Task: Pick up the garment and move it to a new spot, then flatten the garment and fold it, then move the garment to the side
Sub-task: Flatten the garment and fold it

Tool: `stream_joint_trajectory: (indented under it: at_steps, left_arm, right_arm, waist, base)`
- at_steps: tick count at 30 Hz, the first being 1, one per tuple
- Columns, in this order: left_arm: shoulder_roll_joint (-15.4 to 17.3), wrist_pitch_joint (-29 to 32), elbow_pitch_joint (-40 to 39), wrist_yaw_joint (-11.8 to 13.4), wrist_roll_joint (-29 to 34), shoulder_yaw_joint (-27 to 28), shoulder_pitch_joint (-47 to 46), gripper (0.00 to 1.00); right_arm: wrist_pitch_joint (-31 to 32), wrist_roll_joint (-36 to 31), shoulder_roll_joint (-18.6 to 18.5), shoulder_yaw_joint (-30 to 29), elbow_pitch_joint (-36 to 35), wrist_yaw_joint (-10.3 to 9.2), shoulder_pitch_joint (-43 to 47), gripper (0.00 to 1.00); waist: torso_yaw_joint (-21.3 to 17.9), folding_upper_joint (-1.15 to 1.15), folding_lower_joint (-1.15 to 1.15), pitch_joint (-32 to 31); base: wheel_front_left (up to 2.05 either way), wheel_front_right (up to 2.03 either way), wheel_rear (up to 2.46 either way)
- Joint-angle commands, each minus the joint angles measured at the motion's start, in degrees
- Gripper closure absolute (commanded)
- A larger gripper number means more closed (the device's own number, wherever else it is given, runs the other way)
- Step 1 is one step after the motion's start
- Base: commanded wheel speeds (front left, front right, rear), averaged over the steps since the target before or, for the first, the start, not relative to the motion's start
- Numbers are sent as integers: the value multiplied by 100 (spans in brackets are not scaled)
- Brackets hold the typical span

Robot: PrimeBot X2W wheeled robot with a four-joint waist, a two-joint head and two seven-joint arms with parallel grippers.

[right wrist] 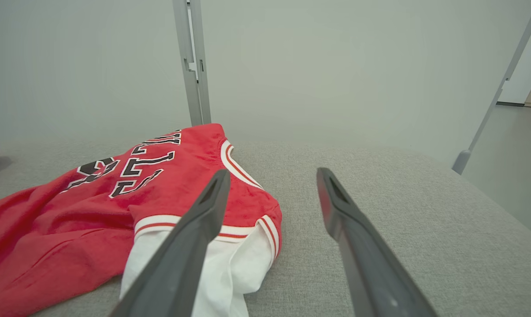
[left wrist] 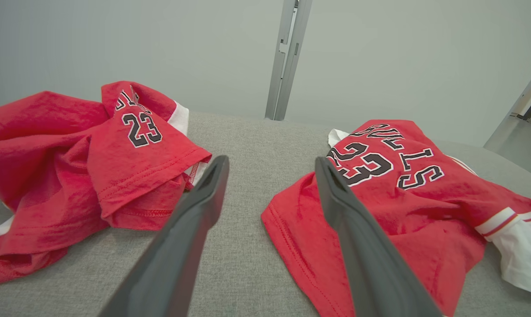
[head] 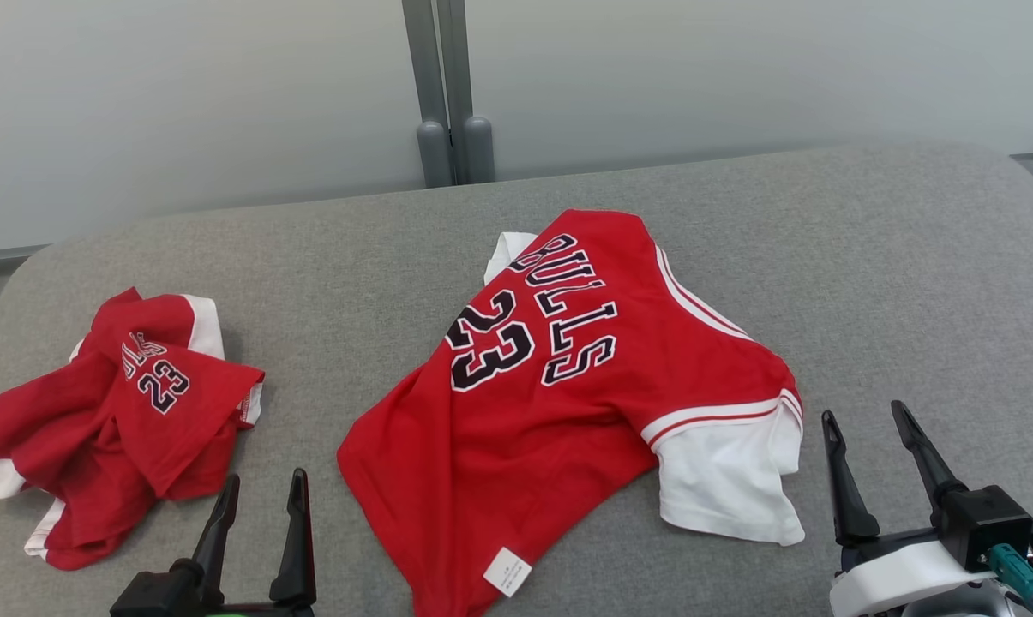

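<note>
At the left of the head view a small crumpled jersey (head: 113, 411) sits on the grey cushion (head: 910, 257), the left gripper (head: 265, 476) at lower left spread wide and empty. The bigger red jersey (head: 567, 386) lies loosely spread mid-frame, the right gripper (head: 862, 411) at lower right gaping empty too. Nothing's lifted, so I'd call it the pick-up step: next, reach in and pinch a hem.

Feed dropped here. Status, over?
Jaws open, empty: left gripper, right gripper. Bulls jersey lies centre, untouched. Crumpled red garment at left, apart.
</note>
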Motion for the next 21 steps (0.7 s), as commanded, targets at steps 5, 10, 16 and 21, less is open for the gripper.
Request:
stream_joint_trajectory:
  at_steps: [5, 10, 16, 21]
  left_arm:
    - [55, -3, 19, -1, 43, 26, 44, 0]
    - [62, -3, 16, -1, 36, 42, 58, 0]
    - [68, -3, 33, -1, 27, 57, 55, 0]
    - [79, -4, 62, -1, 20, 44, 75, 0]
  right_arm:
    - [-18, -28, 22, 44, 29, 1, -43, 0]
    - [-18, -20, 31, 78, 29, 1, -77, 0]
    - [-18, -3, 30, 83, 50, 1, -76, 0]
    - [-18, 4, 38, 83, 53, 1, -73, 0]
  waist:
    - [-52, 0, 0, -7]
    - [-78, 0, 0, 9]
    - [-88, 0, 0, 14]
    - [-103, 0, 0, 15]
  base:
    - [0, 0, 0]
    - [0, 0, 0]
    - [0, 0, 0]
    - [0, 0, 0]
